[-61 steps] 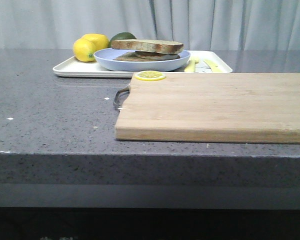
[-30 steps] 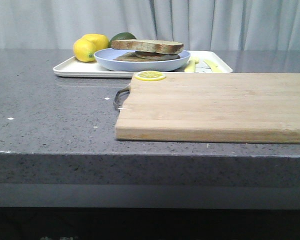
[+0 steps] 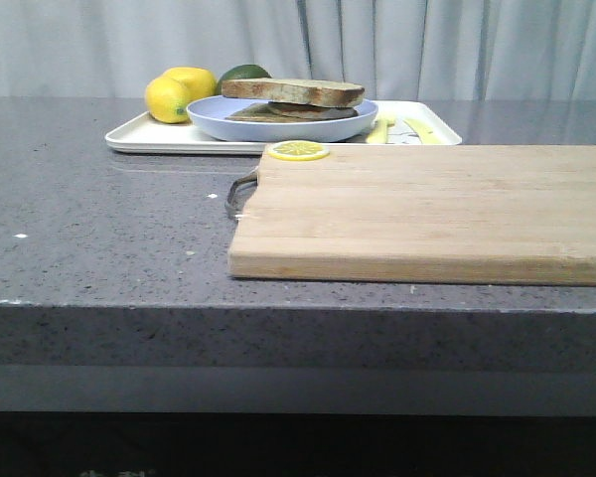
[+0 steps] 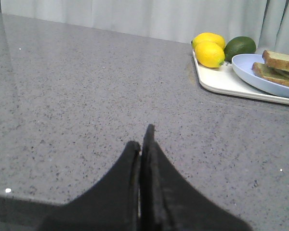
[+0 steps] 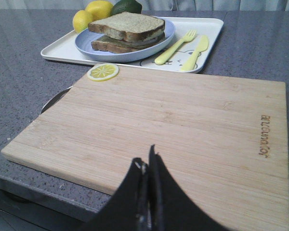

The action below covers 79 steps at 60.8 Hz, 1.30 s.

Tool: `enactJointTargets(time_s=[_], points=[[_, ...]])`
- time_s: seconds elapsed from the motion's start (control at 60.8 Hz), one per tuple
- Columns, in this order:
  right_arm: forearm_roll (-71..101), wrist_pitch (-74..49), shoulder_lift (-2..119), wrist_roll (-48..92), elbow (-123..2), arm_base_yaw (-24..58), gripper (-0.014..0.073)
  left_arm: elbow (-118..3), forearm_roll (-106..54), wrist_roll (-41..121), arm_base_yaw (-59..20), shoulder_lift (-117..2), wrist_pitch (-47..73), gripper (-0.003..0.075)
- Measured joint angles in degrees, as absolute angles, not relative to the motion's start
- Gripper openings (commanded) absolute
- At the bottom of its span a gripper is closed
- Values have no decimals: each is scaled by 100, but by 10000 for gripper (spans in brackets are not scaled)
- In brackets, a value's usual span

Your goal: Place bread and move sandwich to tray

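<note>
Left gripper [image 4: 142,144]: fingers clenched, holding nothing, low over grey counter.
Right gripper [image 5: 147,166]: clenched, empty, above wooden cutting board [image 5: 173,125].
Sandwich [image 5: 126,31]: on round pale-blue plate [image 5: 166,34], inside white rectangular tray [image 5: 209,41].
Risk: you could clip the board edge if either arm swings forward.

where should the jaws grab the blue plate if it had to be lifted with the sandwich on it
Probably the near rim of the blue plate, coming low from the cutting board side. The rim flares out past the sandwich there and is bare; the lemons crowd the far edge.
</note>
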<state>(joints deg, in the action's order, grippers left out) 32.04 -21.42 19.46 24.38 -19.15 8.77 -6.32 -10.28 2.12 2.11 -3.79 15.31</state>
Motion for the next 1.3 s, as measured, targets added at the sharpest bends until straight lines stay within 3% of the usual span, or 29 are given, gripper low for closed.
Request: enactJointTargets(time_s=[0.23, 0.609, 1.3], points=[[3204, -2142, 1946, 2438, -1915, 877, -69, 23, -1037, 77, 196, 21, 1310, -20], [3204, -2142, 1946, 2438, -1915, 877, -69, 21, -1037, 54, -392, 21, 843, -20], [3204, -2142, 1946, 2438, -1915, 877, -69, 21, -1037, 54, -416, 21, 843, -20]])
